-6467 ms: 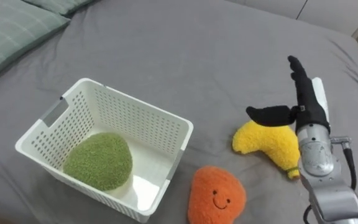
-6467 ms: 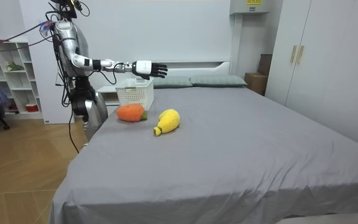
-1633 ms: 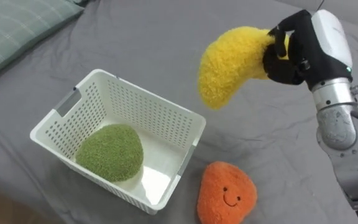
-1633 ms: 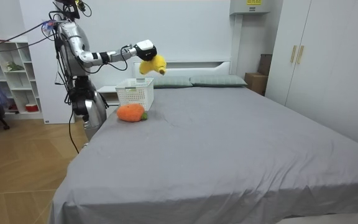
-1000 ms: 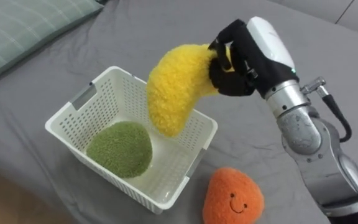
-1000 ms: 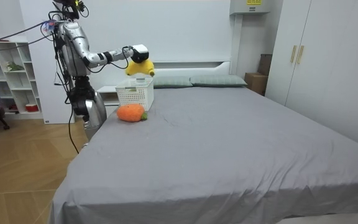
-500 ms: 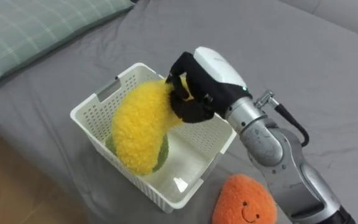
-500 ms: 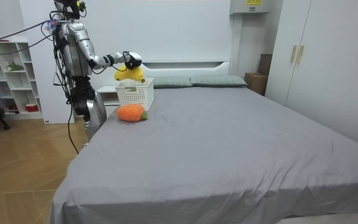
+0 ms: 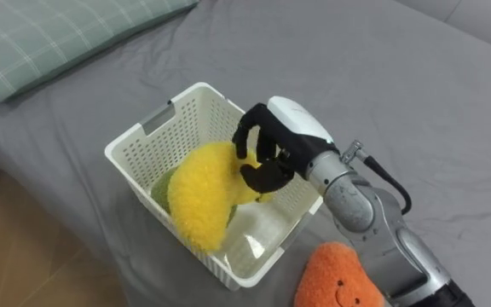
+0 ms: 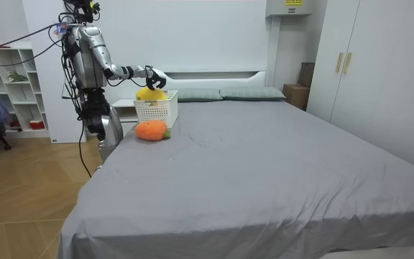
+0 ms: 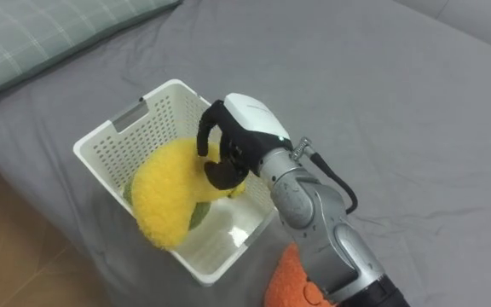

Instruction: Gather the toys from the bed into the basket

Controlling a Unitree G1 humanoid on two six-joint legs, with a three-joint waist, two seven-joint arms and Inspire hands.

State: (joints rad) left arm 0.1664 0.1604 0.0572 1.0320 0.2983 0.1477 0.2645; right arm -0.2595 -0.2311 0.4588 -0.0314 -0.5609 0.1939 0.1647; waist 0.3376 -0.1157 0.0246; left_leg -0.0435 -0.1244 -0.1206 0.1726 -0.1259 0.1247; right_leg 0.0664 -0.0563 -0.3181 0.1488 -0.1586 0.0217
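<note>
At the centre of the frame, over the white basket, my right hand has its fingers curled round the upper end of the yellow plush toy, whose bulk lies inside on the green toy. I should spread the fingers fully, then lift straight up, clear of the rim. The orange toy lies at lower right on the bed.

Bedroom in a home

A wide bed under a grey sheet takes up most of the room, with pillows lined up against a white headboard. Tall pale wardrobe doors stand at the room view's right, an open white shelf unit at its left, over a wood-patterned floor.
</note>
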